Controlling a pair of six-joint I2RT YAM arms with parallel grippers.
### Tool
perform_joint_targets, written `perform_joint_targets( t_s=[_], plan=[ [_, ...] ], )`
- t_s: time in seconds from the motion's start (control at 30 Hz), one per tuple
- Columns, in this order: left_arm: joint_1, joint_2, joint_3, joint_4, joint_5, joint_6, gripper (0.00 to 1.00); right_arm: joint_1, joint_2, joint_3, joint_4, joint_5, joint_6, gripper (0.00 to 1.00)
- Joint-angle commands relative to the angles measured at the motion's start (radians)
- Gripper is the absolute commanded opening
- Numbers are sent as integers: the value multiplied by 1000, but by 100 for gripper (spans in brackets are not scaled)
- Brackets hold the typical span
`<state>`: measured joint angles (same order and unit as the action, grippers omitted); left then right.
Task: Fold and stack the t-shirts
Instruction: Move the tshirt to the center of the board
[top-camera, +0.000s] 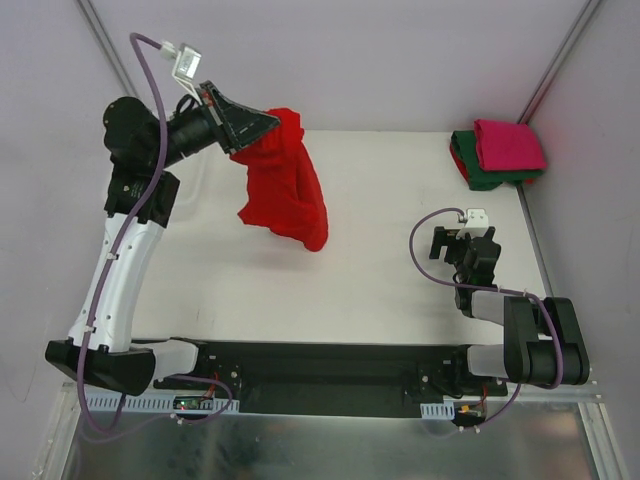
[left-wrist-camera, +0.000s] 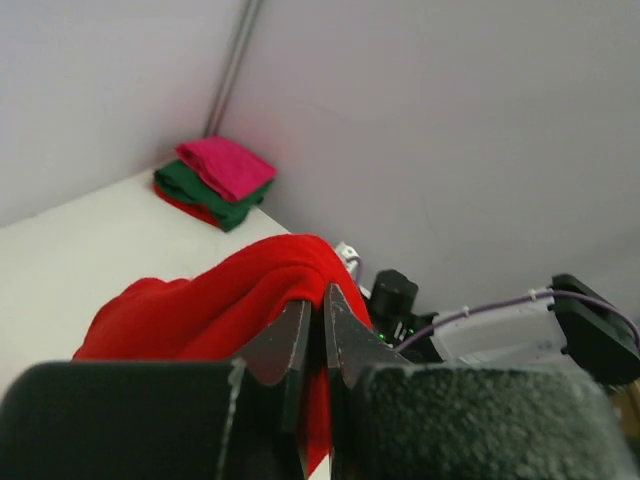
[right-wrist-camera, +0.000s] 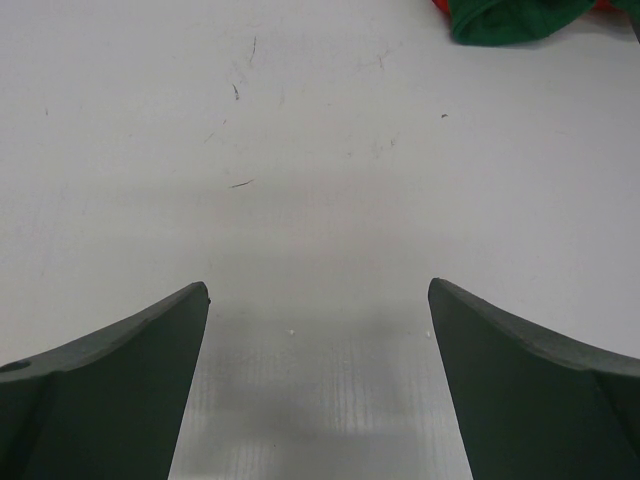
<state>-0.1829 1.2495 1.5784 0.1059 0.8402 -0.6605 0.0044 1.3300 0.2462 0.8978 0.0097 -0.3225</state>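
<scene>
Red t-shirt (top-camera: 285, 190) is clenched in the left pincer (left-wrist-camera: 318, 297), bulk hanging below it over the table (top-camera: 380, 270). Right pincer (right-wrist-camera: 318, 288) is released, jaws wide; folded magenta t-shirt (top-camera: 508, 143) on green t-shirt (top-camera: 480, 178), well beyond it.

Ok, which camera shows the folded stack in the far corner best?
Top external: the whole folded stack sits unobstructed, pink over green. Left wrist shows it from the side, softer, with a red layer underneath. Right wrist catches only a green edge at the frame top.
</scene>
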Motion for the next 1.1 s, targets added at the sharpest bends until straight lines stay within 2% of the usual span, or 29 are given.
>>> perform_joint_targets(
  t_s=[0.0,0.17,0.4,0.73,0.8,0.87,0.9,1.0,1.07],
  plan=[
    [-62,-54,-60,11,68,22,0,3,1,13,39,-17,-4,96],
    [-105,-123,-201,-60,94,29,0,5,1,13,39,-17,-4,96],
    [-110,-297,-418,-159,112,30,0,3,1,13,39,-17,-4,96],
    [-112,-400,-537,-202,117,27,0,9,-2,13,38,-16,-6,96],
    [-112,-395,-544,-206,123,30,0,32,-11,11,38,137,7,96],
    [-112,-394,-548,-212,137,35,0,80,-63,65,-55,206,-6,96],
    [-112,-394,-551,-213,140,44,0,94,-80,97,-192,252,-24,96],
    [-112,-395,-557,-221,142,55,0,134,-130,253,-452,355,-27,96],
    [-112,-400,-561,-225,142,56,0,151,-193,301,-537,384,11,96]
  ],
)
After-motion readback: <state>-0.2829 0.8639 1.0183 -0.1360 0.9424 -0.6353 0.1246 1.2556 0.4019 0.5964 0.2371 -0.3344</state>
